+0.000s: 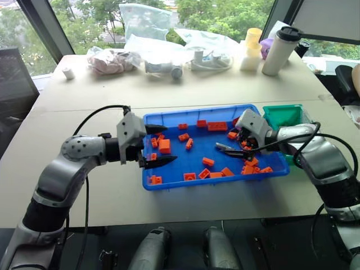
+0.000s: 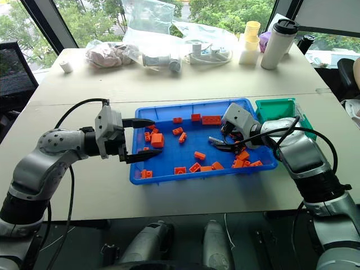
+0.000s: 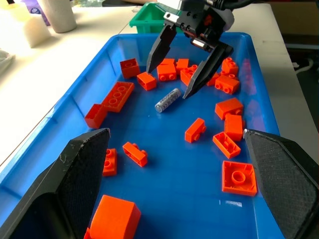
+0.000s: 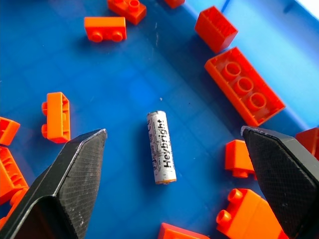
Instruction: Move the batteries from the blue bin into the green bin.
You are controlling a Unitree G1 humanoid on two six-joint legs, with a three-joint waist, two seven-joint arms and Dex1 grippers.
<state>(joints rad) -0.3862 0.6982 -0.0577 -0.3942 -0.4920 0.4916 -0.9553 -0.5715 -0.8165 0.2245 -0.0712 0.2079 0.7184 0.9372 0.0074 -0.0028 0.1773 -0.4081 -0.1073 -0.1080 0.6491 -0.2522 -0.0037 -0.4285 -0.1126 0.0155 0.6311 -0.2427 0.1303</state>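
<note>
A silver-grey battery lies flat on the floor of the blue bin, among scattered orange bricks. My right gripper hangs open just above the battery, one finger on each side, touching nothing. The left wrist view shows the same battery under the right gripper. My left gripper stands open and empty over the bin's left end, pointing right. The green bin stands against the blue bin's far right corner, behind my right wrist.
Orange bricks lie thickest at the blue bin's right end. At the table's far edge stand a white bottle with a black lid, yellow cups, plastic bags and a small white roll.
</note>
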